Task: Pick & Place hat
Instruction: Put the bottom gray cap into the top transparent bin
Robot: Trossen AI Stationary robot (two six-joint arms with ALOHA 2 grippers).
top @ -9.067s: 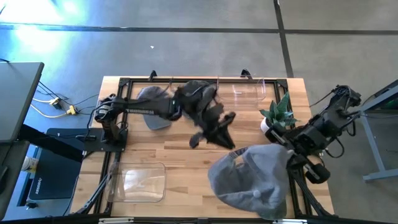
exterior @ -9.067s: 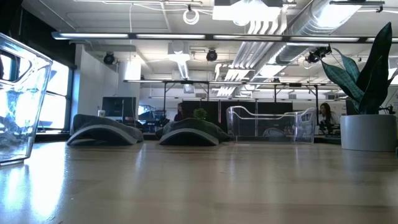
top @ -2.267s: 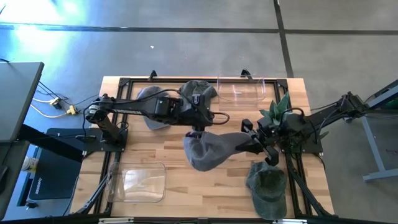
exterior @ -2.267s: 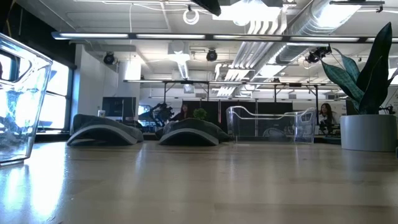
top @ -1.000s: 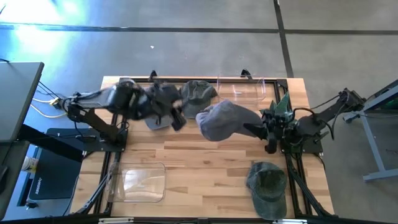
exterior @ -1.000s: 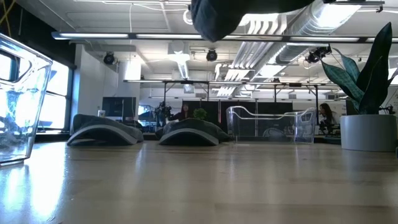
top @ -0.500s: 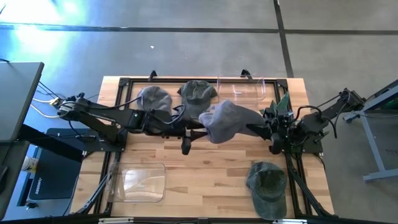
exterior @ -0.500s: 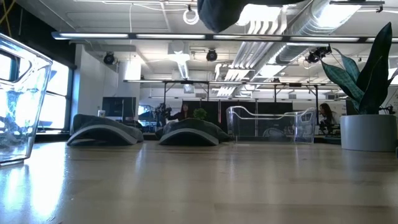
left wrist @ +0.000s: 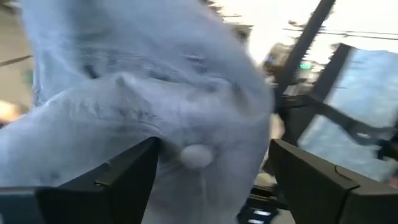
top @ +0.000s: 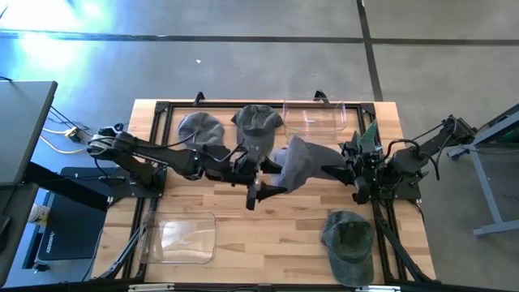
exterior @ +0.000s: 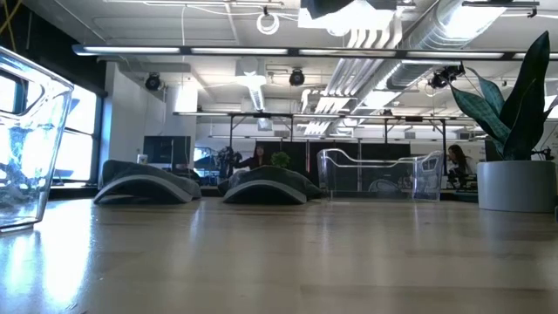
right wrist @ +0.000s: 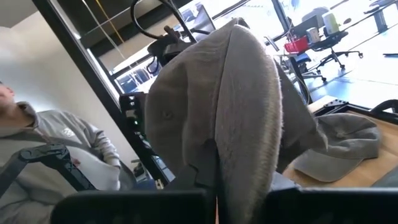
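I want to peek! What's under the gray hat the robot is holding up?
The gray hat hangs from the right gripper, shut on it. The open left gripper is beside it, just below. Under it is wooden table; the patch right beneath is covered from above.

Left arm: stretched from the left side toward the middle, forearm high. Left hand (top: 261, 193): fingers (left wrist: 124, 177) spread wide apart, pointing toward the other arm.

Right arm: folded at the right side, reaching inward. Right hand (top: 326, 172): fingers pinched together, clamped on a grey hat (top: 296, 164) raised off the tabletop.
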